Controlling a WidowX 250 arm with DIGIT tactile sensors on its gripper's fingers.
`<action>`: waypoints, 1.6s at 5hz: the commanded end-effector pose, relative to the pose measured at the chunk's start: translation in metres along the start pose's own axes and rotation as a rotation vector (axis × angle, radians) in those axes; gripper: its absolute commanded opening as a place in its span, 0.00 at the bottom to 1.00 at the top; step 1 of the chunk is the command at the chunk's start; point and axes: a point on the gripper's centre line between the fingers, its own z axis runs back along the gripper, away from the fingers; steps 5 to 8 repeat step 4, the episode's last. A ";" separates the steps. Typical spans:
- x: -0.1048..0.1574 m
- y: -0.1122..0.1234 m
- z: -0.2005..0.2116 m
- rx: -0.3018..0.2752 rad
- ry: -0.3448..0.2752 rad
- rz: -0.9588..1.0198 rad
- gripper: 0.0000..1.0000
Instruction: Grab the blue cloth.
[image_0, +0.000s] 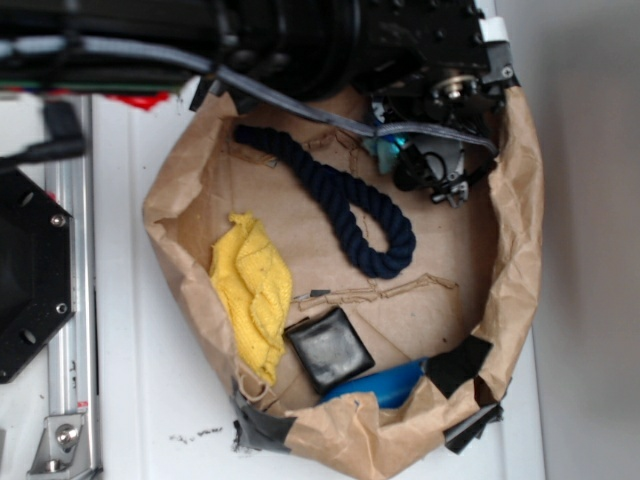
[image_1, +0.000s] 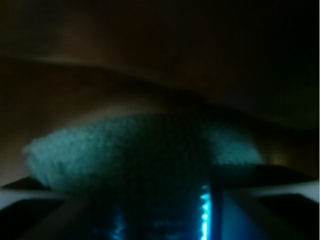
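Only a small pale teal patch of the blue cloth (image_0: 386, 149) shows in the exterior view, under the black arm at the bag's top right. My gripper (image_0: 405, 165) is down on it, next to the bag wall. The wrist view is dark. There the blue cloth (image_1: 125, 145) fills the middle as a fuzzy teal mound. It narrows to a dark bunch between the two fingers of my gripper (image_1: 157, 205), which looks shut on it. The right finger (image_1: 217, 210) shows a lit teal edge.
Everything lies in a rolled-down brown paper bag (image_0: 520, 230). A dark navy rope (image_0: 350, 205) curves across its middle. A yellow cloth (image_0: 250, 290) lies at the left, a black square item (image_0: 328, 348) and a bright blue item (image_0: 390, 385) at the front. A metal rail (image_0: 70, 330) stands outside, left.
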 end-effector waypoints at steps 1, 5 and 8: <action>-0.001 -0.045 0.092 -0.125 -0.013 -0.473 0.00; -0.026 -0.071 0.108 -0.013 0.131 -0.549 0.00; -0.026 -0.071 0.108 -0.013 0.131 -0.549 0.00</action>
